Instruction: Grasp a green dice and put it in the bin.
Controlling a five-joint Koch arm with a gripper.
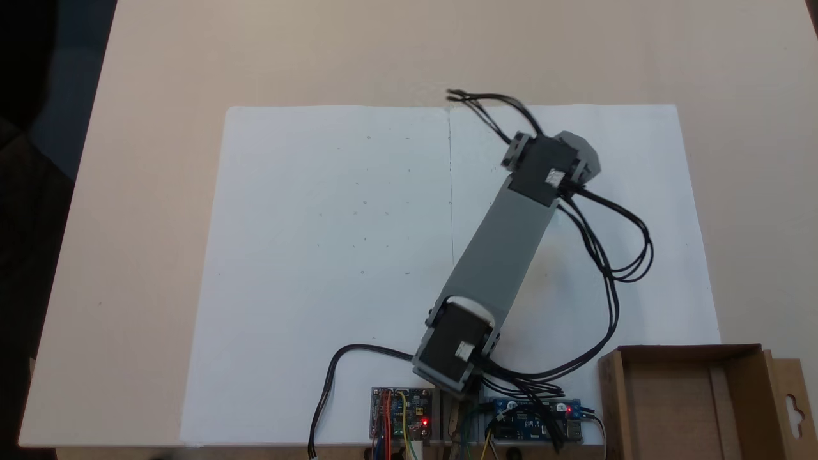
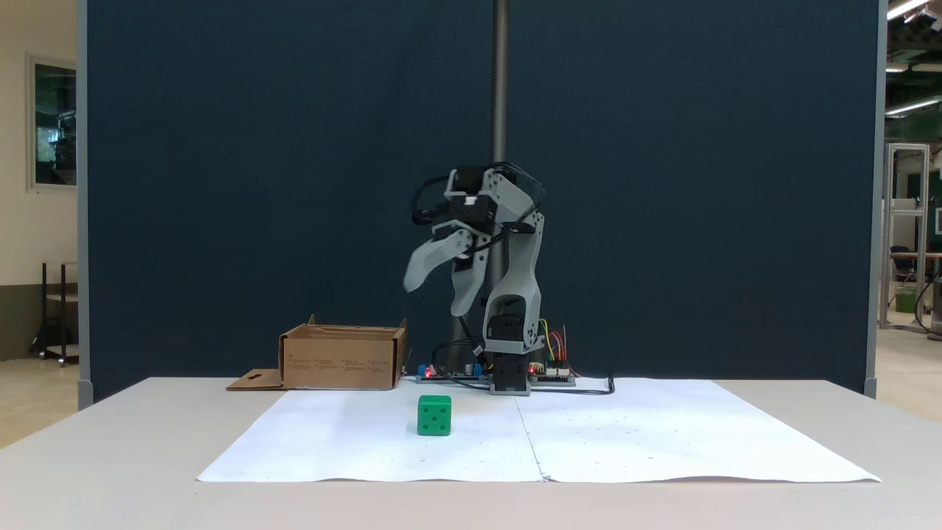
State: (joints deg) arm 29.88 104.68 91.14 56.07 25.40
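The green dice rests on the white paper, a little left of the seam between the two sheets in the front fixed view. High above it hangs my gripper, open, its two grey fingers spread and pointing down, with nothing between them. The bin, a low brown cardboard box, stands at the back left, beside my base. From above, the bin lies at the lower right with its cutout flap, and my grey arm reaches out over the right sheet.
Circuit boards with red lights and loose black cables sit around my base. A dark blue partition and a metal pole stand behind the table. The paper's left sheet lies bare in the view from above.
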